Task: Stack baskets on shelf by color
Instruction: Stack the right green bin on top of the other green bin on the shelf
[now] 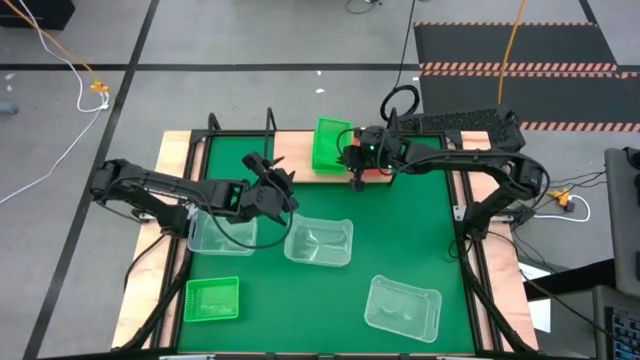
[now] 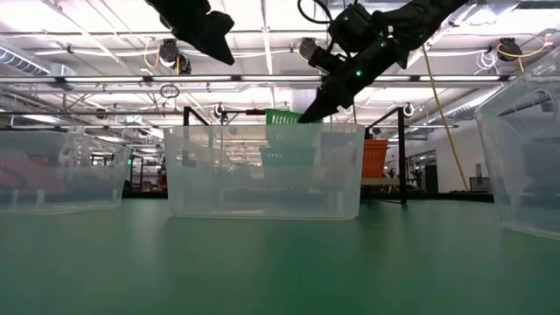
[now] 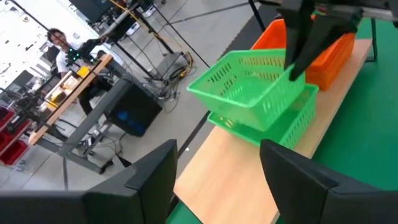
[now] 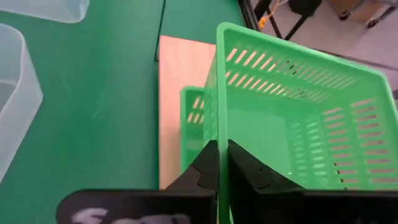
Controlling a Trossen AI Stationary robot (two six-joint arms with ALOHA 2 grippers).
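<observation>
On the shelf (image 1: 295, 150) at the mat's far edge a green basket (image 3: 283, 127) stands on the plank. A second green basket (image 3: 255, 84) is tilted over it, with my right gripper (image 1: 357, 165) shut on it. Red baskets (image 3: 326, 53) stand beside them on the shelf, to the right. My left gripper (image 1: 272, 185) hovers open and empty above the mat, left of centre, near a clear basket (image 1: 222, 232). Two more clear baskets (image 1: 318, 243) (image 1: 403, 307) and a third green basket (image 1: 212, 299) rest on the mat. My right gripper holds the upper green basket by the rim of its side wall (image 4: 219, 118), on the side toward the red baskets. One finger (image 4: 249, 171) is inside the basket and one outside. The fingers come from above, slanting. The basket is tilted over the lower green one; whether they touch I cannot tell.
The shelf's black rod frame (image 1: 240, 125) rises at the mat's far left. The plank left of the green baskets (image 1: 292, 150) is bare. Clear baskets stand close below my left arm. Black frame rails run along the table's sides (image 1: 470, 250).
</observation>
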